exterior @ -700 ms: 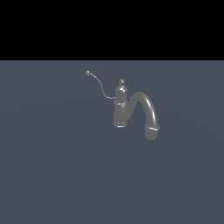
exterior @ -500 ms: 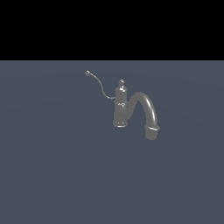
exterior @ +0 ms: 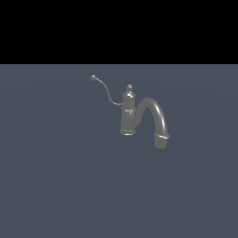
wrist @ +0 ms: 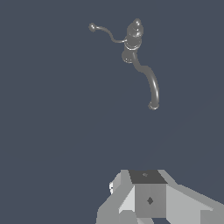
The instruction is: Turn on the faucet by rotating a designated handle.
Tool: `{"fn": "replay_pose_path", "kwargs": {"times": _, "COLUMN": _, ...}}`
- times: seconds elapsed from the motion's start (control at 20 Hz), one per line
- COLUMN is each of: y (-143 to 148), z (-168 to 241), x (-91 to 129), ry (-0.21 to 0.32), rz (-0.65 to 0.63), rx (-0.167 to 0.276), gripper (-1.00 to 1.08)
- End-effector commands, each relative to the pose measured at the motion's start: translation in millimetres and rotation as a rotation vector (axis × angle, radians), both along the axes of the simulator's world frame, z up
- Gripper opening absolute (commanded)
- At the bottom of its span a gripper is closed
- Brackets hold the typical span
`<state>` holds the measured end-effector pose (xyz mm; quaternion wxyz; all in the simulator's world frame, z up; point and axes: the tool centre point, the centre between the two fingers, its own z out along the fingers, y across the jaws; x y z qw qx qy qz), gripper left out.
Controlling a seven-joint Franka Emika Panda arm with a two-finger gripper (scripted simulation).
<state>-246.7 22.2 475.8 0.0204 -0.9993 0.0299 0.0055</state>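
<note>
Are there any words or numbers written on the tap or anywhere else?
None: no words, numbers or signs can be read in either view.
The faucet, its handle and the grey floor are plain.
The gripper shows only a small dark diamond mark, not a letter.
</note>
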Motion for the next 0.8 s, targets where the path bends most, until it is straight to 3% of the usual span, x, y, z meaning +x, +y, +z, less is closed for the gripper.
{"fn": "replay_pose_path", "kwargs": {"times": 0.0, "y": 7, "z": -6, "x": 6, "ry": 0.001, "rz": -0.033, "rx": -0.001, "gripper": -1.0}}
{"fn": "replay_pose_path", "kwargs": {"times": 0.75, "y": 61, "z": -62, "x": 69, "ry": 0.006, "rz": -0.338, "rx": -0.006, "gripper": -1.0}}
